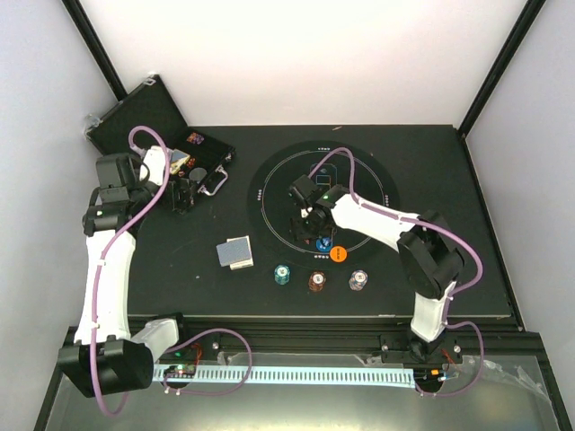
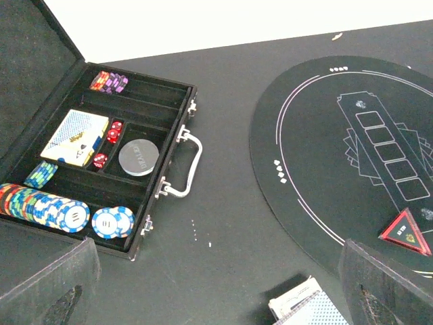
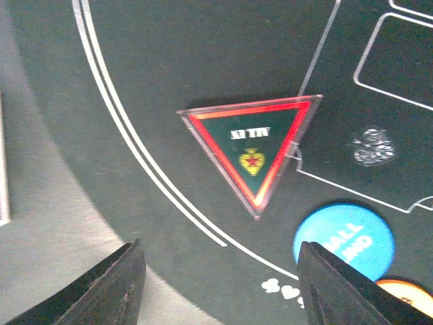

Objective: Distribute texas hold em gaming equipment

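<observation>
- The right fingers (image 3: 342,288) are spread wide and hold nothing, low over the near-left part of the round printed mat (image 3: 203,40).
- The red triangle marker (image 3: 254,145) lies flat on the mat just ahead of them. It is in line with the gap between them and touches neither finger, with one corner pointing back toward them.
- A blue disc (image 3: 344,240) lies on the mat just beside the triangle. An orange disc (image 3: 406,288) shows at the frame corner just past it; I cannot tell whether the two discs touch.
- The left fingers (image 2: 47,284) are also spread wide and empty, above the dark counter (image 2: 230,176) between the open black case (image 2: 40,68) and the mat.
- A stack of grey-blue-backed playing cards (image 1: 235,253) sits on the counter near the mat's near-left edge, apart from it.
- Three lots of poker chips stand in a row on the counter, near of the mat: teal chips (image 1: 283,274) on the left, brown-red chips (image 1: 317,281) in the middle and white-grey chips (image 1: 358,280) on the right. They are apart from each other; I cannot tell how many chips are in each.
- The case's compartments hold rows of multicoloured chips (image 2: 47,206), a boxed card deck (image 2: 76,137), red dice (image 2: 108,139) and a grey round puck (image 2: 139,157).
</observation>
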`<action>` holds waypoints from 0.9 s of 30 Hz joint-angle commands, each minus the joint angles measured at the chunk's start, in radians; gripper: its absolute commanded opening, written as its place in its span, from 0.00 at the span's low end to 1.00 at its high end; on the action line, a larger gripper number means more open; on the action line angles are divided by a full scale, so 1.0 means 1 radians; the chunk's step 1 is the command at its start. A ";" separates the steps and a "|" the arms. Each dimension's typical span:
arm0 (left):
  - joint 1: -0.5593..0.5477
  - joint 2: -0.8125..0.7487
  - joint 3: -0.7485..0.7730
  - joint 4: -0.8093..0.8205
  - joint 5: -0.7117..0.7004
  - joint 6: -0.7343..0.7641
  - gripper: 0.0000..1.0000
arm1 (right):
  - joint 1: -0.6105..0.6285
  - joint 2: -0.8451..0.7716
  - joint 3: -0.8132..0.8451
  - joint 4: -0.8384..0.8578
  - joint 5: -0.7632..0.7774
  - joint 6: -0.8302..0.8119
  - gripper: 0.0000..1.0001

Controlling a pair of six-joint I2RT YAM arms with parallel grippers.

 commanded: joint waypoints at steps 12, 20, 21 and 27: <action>0.039 0.033 0.090 -0.069 0.093 -0.065 0.99 | -0.001 0.178 0.095 -0.052 0.193 -0.153 0.49; 0.059 0.049 0.110 -0.089 0.101 -0.056 0.99 | -0.001 0.253 0.159 -0.030 0.200 -0.163 0.30; 0.063 0.054 0.113 -0.095 0.110 -0.057 0.99 | -0.001 0.266 0.179 -0.024 0.200 -0.164 0.27; 0.087 0.071 0.129 -0.134 0.150 -0.073 0.99 | -0.002 0.389 0.385 -0.042 0.196 -0.176 0.16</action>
